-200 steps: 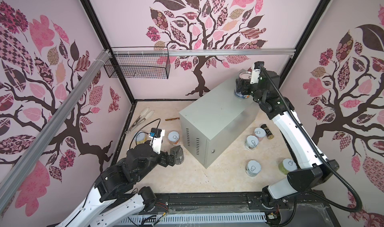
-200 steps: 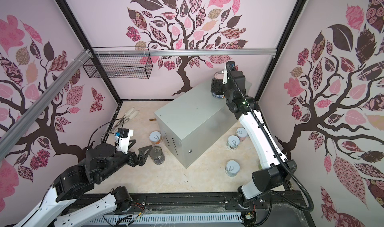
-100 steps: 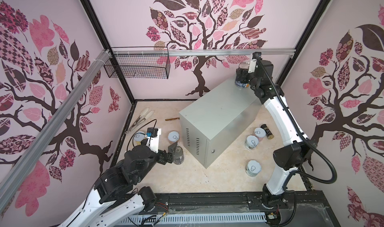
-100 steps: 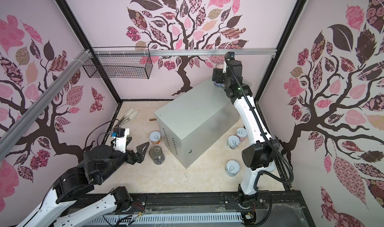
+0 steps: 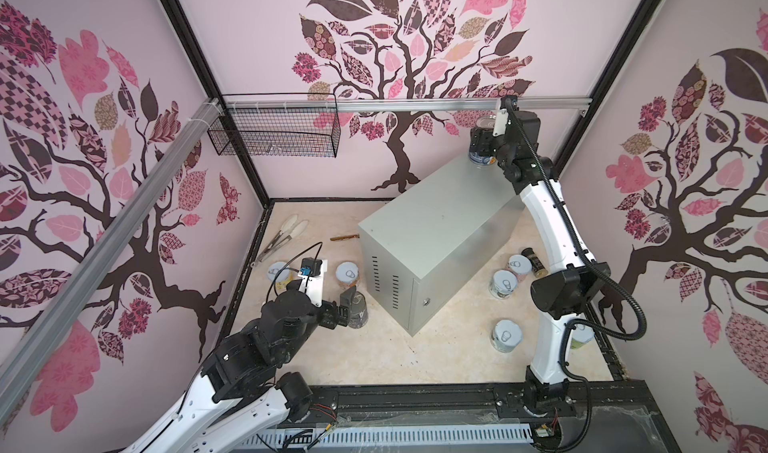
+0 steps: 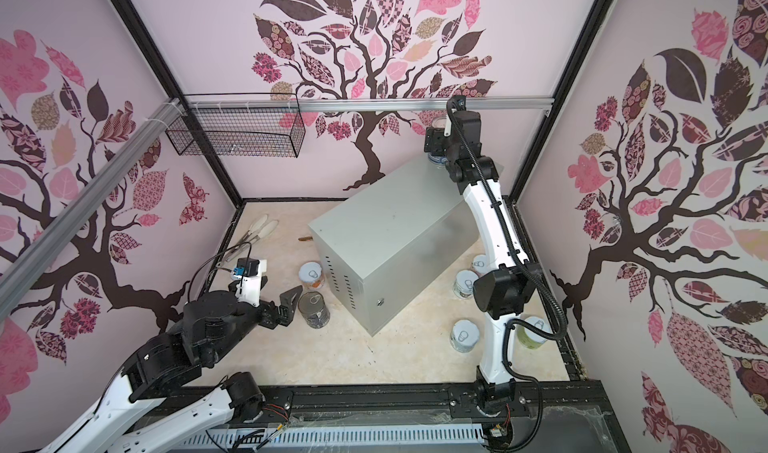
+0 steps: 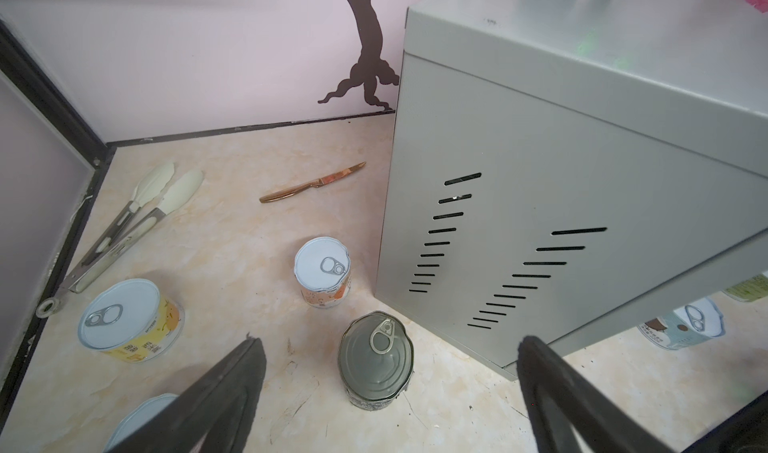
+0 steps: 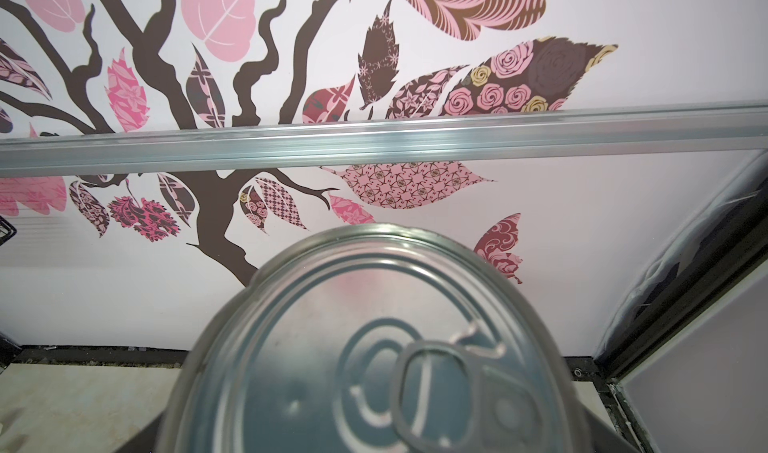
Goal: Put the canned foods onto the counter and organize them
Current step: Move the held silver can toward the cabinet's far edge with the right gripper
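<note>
Left claw (image 7: 388,345) is hanging low, jaws spread wide, arm folded up. Right arm's stretched way up and far out, right claw (image 5: 482,141) clamped on a tall can (image 8: 374,368).

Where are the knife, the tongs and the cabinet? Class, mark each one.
knife (image 7: 291,190): left wrist view, on its handle.
tongs (image 7: 185,187): left wrist view, on a cream tip.
cabinet (image 5: 440,222): in a top view, on its top face.
</note>
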